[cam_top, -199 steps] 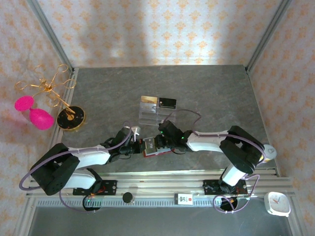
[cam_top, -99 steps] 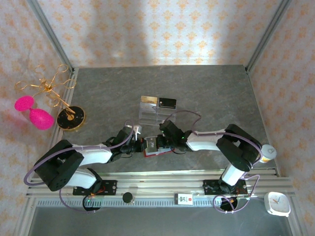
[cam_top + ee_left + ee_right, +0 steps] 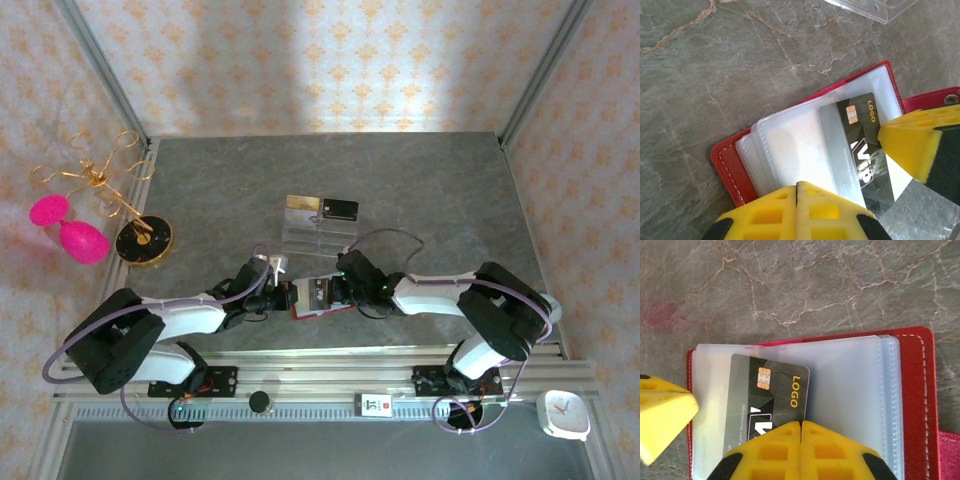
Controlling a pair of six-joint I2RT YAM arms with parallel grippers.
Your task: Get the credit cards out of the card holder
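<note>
Card holder [image 3: 318, 297] lies open on the bench [image 3: 400, 190], near the middle of its near edge, with a dark credit card [image 3: 765, 395] among its clear sleeves [image 3: 790, 150]. Your left gripper [image 3: 796, 192] is closed, tips on the sleeves. Your right gripper [image 3: 800, 430] is closed, tips at the card's edge.

Left arm [image 3: 185, 320], right arm [image 3: 440, 292]: white links, black joints, lilac looped cables [image 3: 385, 233], green lights. Left claw [image 3: 796, 186], right claw [image 3: 800, 424]: yellow fingers [image 3: 770, 450], square recesses.
</note>
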